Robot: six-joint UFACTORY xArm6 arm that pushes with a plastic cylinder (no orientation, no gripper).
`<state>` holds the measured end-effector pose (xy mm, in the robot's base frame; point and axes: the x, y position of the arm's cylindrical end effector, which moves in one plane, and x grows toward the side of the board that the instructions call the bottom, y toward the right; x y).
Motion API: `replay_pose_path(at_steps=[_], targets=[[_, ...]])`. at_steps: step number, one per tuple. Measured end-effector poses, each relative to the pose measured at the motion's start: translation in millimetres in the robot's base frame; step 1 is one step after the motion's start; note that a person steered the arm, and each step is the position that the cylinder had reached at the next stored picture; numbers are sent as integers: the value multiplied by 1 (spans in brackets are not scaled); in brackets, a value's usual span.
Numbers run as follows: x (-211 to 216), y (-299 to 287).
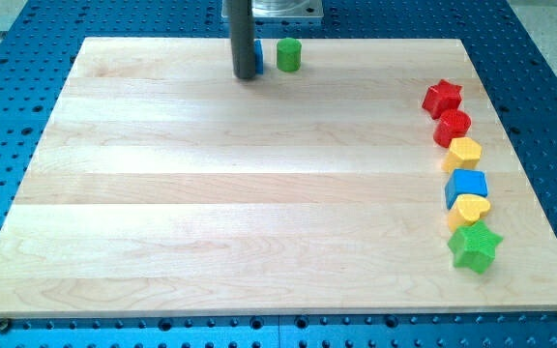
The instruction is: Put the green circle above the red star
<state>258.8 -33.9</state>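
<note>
The green circle stands near the board's top edge, a little right of centre. The red star sits at the view's right, heading a column of blocks. My tip rests on the board just left of the green circle, a short gap away. A blue block is mostly hidden behind the rod, between it and the green circle.
Below the red star runs a column down the right side: a red block, a yellow block, a blue cube, a yellow heart and a green star. The wooden board lies on a blue perforated table.
</note>
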Motion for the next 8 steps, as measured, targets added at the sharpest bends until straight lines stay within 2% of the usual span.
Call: replay_pose_path(at_steps=[2, 3, 4, 6, 7, 8], targets=[[-24, -41], [-34, -25], [-36, -2], [-26, 114], [-32, 83], [0, 55]])
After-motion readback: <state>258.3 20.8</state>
